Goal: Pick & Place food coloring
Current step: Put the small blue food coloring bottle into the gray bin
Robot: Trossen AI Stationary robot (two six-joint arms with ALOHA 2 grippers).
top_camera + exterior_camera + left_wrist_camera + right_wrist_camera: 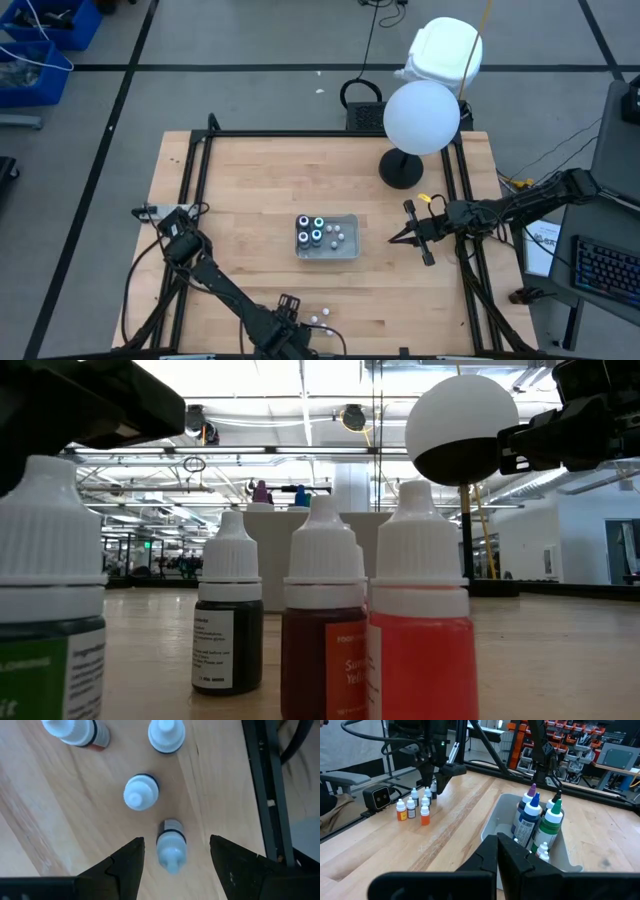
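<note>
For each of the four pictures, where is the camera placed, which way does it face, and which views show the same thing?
High: above the table, looking down; both arms, clear tray.
Low: at table height, facing the room; food coloring bottles close up.
Left wrist: looking down on the bottles; left gripper, jaws open around one white-capped bottle.
Right wrist: looking across the table; right gripper, jaws shut.
Shared: right wrist and high both show the tray.
</note>
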